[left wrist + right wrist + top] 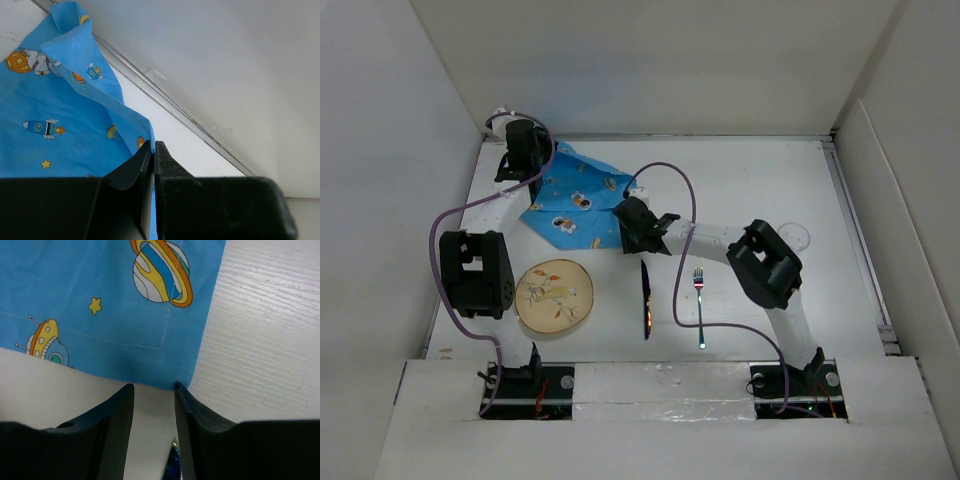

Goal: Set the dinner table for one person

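The dinner table is a white tabletop with upright white panels around it. A blue cartoon-printed placemat lies crumpled at the back left. My left gripper is shut on the placemat's far left edge; in the left wrist view the cloth is pinched between the closed jaws of that gripper. My right gripper is open at the placemat's near right corner. In the right wrist view that gripper has its tips touching the edge of the cloth, with nothing between them.
A round patterned plate lies at the near left. A dark knife and a fork lie side by side near the middle front; the knife tip shows in the right wrist view. A clear glass stands at the right.
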Motion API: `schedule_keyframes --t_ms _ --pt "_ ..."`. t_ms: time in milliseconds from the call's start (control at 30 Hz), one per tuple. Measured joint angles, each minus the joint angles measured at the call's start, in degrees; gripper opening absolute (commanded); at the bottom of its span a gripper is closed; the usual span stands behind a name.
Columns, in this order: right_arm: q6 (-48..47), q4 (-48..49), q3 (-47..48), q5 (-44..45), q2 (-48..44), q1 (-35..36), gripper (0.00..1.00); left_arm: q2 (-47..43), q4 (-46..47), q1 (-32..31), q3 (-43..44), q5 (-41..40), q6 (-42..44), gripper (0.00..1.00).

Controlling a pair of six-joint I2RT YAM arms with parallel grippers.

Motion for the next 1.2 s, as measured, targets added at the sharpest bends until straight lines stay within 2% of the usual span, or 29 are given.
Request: schedule_keyframes --t_ms 433,800,1033,1200 --pt "1.3 0.5 -1.8 4.3 -1.2 -0.3 0.44 0.0 0.0 0.0 0.0 0.0 0.0 0.0" --pt "1.4 0.7 -2.4 4.1 -1.2 -2.7 0.44 0.0 0.0 0.0 0.0 0.0 0.2 0.0" --pt "1.7 1.9 -2.4 3.8 -1.0 -1.6 0.4 0.0 0.0 0.0 0.0 0.0 0.4 0.0" --pt "2.1 2.1 -1.1 4.0 0.1 -0.8 0.27 0.0 0.0 0.0 0.0 -0.1 0.7 0.0"
